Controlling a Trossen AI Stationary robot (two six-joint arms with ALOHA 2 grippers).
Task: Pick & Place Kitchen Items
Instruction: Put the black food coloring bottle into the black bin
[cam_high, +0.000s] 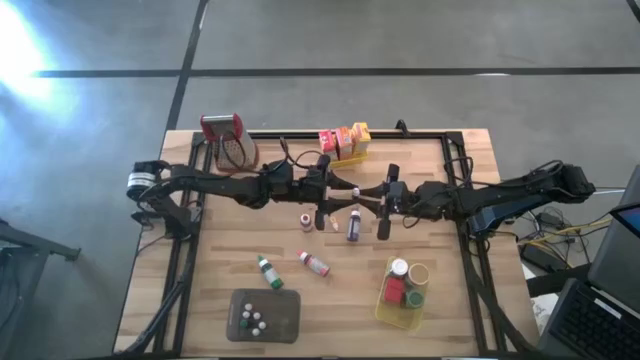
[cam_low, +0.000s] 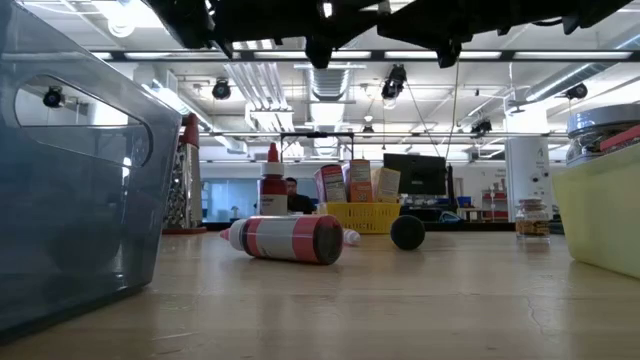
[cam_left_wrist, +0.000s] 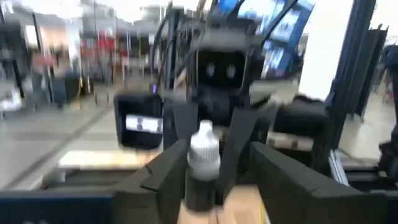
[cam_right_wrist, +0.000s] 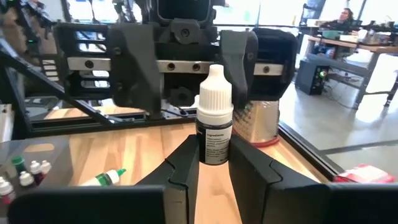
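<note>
Both arms reach level from opposite sides and meet above the middle of the surface (cam_high: 200, 300), facing each other. The right hand (cam_right_wrist: 214, 163) has its fingers closed around the dark body of a white-capped bottle (cam_right_wrist: 214, 118), held upright. Just opposite, the left hand (cam_left_wrist: 205, 163) has its fingers spread to either side of that bottle, apart from it. Taking the bottle as landmark: below it a pink bottle (cam_high: 314, 263) and a green-capped bottle (cam_high: 267, 271) lie on bare wood, the grey tray (cam_high: 264, 314) nearer the front edge, the yellow basket (cam_high: 403, 300) toward the right arm's side.
</note>
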